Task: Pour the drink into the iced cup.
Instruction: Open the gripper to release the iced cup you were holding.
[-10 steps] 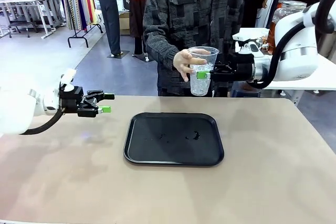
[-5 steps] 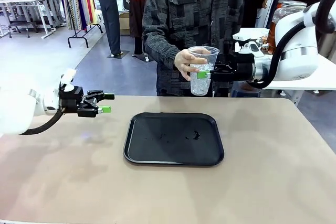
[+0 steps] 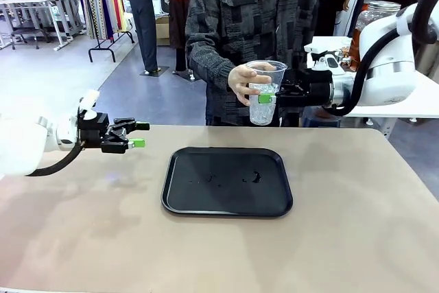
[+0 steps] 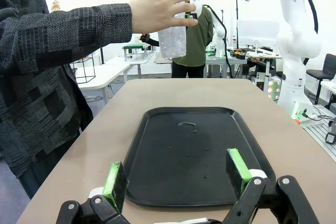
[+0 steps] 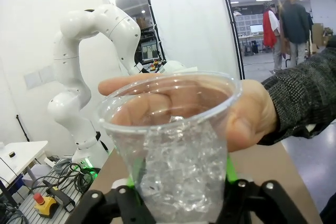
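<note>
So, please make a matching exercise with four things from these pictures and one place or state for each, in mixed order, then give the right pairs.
Things:
1. iced cup
2. black tray
3. left gripper
4. glass jar

Places or states:
a. lies flat at the table's middle
b. jaws wide open, nothing between them
c. stands behind the right arm, with amber drink inside
d. held up in the person's hand, above the table's far edge

Pairs: 1-d, 2-a, 3-b, 4-c
</note>
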`<state>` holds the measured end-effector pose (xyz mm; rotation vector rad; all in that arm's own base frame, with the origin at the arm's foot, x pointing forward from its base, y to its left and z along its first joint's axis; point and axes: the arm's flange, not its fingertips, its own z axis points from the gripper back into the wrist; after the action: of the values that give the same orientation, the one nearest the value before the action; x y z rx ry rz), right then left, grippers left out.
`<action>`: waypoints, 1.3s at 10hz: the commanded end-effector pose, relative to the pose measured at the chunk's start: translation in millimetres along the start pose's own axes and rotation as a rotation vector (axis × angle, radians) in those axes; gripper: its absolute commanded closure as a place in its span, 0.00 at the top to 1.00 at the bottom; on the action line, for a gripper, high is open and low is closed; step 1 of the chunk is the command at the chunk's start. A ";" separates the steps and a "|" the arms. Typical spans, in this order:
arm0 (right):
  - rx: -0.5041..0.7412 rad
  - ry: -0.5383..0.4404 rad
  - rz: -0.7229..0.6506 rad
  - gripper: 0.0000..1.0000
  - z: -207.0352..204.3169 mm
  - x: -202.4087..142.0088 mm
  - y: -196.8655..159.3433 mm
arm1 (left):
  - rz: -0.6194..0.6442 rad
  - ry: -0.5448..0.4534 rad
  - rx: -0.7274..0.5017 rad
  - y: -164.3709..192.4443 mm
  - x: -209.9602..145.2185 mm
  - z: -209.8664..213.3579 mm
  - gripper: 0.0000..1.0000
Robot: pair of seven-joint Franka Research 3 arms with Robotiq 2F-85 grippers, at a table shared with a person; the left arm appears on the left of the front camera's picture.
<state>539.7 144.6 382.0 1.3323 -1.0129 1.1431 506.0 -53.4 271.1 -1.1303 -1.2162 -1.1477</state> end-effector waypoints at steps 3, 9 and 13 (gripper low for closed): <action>-0.018 -0.004 0.014 1.00 31.1 -7.6 1.7 | -0.002 0.000 0.000 -0.5 1.9 -0.6 1.00; -0.051 0.023 0.139 1.00 103.9 -50.9 18.8 | -0.002 0.000 0.000 -0.5 1.9 -0.6 1.00; -0.111 0.006 0.162 1.00 147.0 -99.3 25.4 | -0.002 0.000 0.000 -0.5 1.9 -0.6 1.00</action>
<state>512.1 -1.9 297.1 1.1667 -1.1520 1.1888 506.1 -53.4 271.1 -1.1302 -1.2162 -1.1477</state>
